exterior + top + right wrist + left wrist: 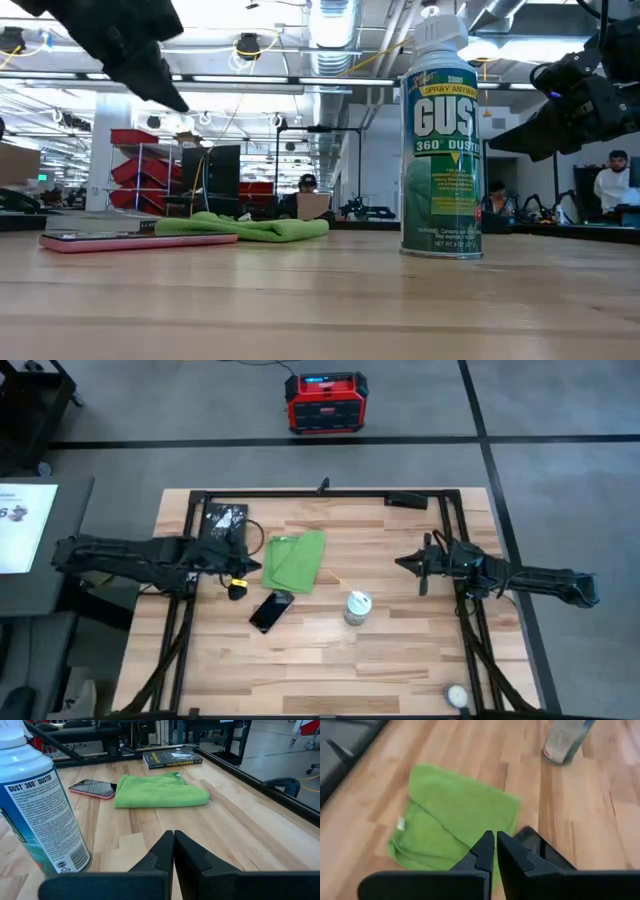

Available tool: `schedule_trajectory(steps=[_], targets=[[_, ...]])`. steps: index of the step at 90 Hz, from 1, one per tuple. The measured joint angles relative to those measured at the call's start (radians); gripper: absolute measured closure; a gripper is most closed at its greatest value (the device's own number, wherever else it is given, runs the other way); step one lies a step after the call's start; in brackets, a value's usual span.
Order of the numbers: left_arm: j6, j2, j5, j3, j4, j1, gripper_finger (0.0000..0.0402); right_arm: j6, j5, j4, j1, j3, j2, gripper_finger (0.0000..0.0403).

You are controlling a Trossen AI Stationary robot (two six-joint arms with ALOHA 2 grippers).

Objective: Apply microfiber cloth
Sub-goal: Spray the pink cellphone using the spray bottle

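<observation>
Duster can (pixel 441 135) stood nearest. Microfiber cloth (pixel 294 560) lay folded beside phone (pixel 271 610), ungrasped. Left gripper (pixel 494 851) hovered above cloth, fingers pressed together; approach step. Next: spread, descend, pinch.

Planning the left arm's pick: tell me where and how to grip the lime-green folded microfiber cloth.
Pinch the lime-green folded microfiber cloth from above at its edge nearest the left gripper. It lies flat and limp, so only a raised fold gives purchase. Probably avoid the corner by the dark phone. The left gripper's fingers look shut.
</observation>
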Motion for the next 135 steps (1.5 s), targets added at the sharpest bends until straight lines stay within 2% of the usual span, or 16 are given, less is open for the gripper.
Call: schedule_trajectory(steps=[24, 40, 50, 71, 97, 106, 118, 135], targets=[[-0.130, 0.068, 0.038, 0.000, -0.120, 0.000, 0.0402, 0.000, 0.000, 0.000, 0.000, 0.000, 0.000, 0.0403], [-0.185, 0.103, 0.064, -0.023, -0.115, -0.010, 0.0402, 0.000, 0.000, 0.000, 0.000, 0.000, 0.000, 0.0403], [-0.241, 0.128, 0.123, -0.058, -0.100, -0.023, 0.0402, 0.001, 0.000, 0.001, 0.000, 0.000, 0.000, 0.0403], [-0.349, 0.144, 0.187, -0.161, 0.085, -0.073, 0.0402, 0.002, -0.001, 0.001, 0.000, 0.000, 0.000, 0.0403], [-0.464, 0.141, 0.186, -0.344, 0.349, -0.104, 0.0402, 0.008, -0.004, 0.001, 0.000, 0.000, 0.000, 0.0403], [-0.486, 0.140, 0.186, -0.373, 0.374, -0.104, 0.0402, 0.074, -0.006, 0.002, 0.000, 0.000, 0.000, 0.0403], [-0.489, 0.140, 0.185, -0.403, 0.420, -0.103, 0.0402, 0.073, -0.006, -0.005, 0.000, 0.007, -0.001, 0.0403], [-0.504, 0.140, 0.185, -0.450, 0.460, -0.103, 0.0402, 0.082, 0.001, -0.102, 0.001, 0.102, 0.000, 0.0403]])
